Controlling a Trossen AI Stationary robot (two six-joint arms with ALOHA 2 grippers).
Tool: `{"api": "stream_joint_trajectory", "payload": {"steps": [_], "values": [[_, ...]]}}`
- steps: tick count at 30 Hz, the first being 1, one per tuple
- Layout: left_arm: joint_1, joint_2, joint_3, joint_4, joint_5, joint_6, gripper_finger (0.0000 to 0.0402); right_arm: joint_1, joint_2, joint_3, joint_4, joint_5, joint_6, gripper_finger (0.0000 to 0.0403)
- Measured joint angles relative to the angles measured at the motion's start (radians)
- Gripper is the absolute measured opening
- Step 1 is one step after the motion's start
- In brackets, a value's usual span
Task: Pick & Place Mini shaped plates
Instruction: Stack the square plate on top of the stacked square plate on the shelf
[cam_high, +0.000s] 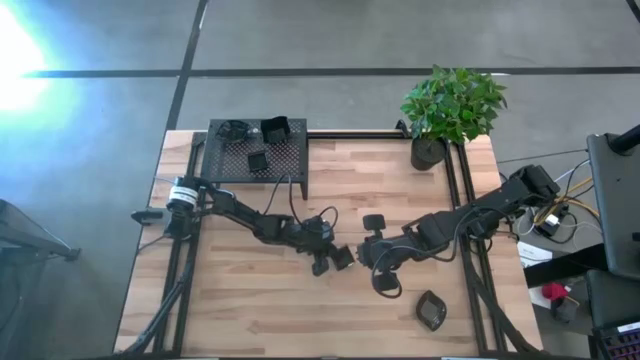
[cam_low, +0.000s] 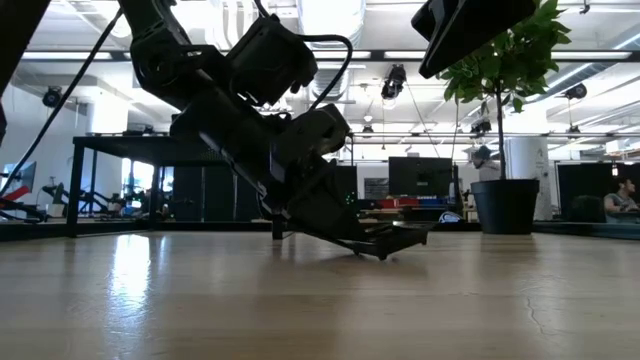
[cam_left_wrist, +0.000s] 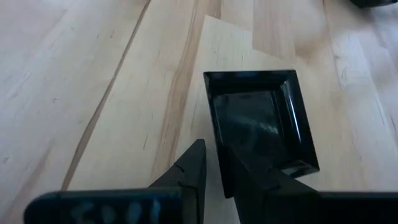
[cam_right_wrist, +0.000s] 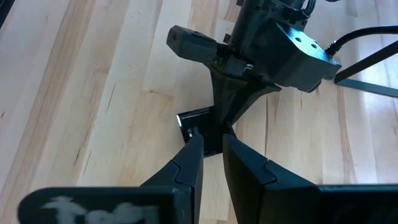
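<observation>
A square glossy black mini plate (cam_left_wrist: 261, 121) sits mid-table in my left gripper (cam_left_wrist: 214, 149), which is not yet shut on it. The same plate (cam_high: 344, 257) shows from above, and in the low view the plate (cam_low: 400, 238) is tilted, low over the wood. My right gripper (cam_right_wrist: 211, 142) hovers higher up, just right of the left one. It points down at it, with a narrow gap between its fingers and nothing in it. A leaf-shaped plate (cam_high: 431, 311) lies flat near the front right. My left gripper straddles the square plate's rim (cam_left_wrist: 219, 163) near one corner. One finger (cam_left_wrist: 252, 174) is inside the dish and the other finger (cam_left_wrist: 194, 163) is outside it. The fingers slant down from the table's left. The plate is tilted, far side higher; whether its low edge touches the table, I cannot tell.
A black perforated stand (cam_high: 290, 170) at the back left carries a few small black dishes (cam_high: 275, 128). A potted plant (cam_high: 450, 110) stands at the back right. Bare wood lies along the front left.
</observation>
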Motion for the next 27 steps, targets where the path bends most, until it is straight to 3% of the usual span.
{"api": "stream_joint_trajectory", "payload": {"steps": [9, 27], "values": [[0.0, 0.0, 0.0, 0.001, 0.003, -0.004, 0.0007, 0.0, 0.0, 0.0, 0.0, 0.0, 0.003, 0.0056], [0.0, -0.003, 0.0, -0.002, 0.01, -0.014, 0.0001, 0.0, 0.0, 0.0, 0.001, 0.0, 0.042, 0.0057]]}}
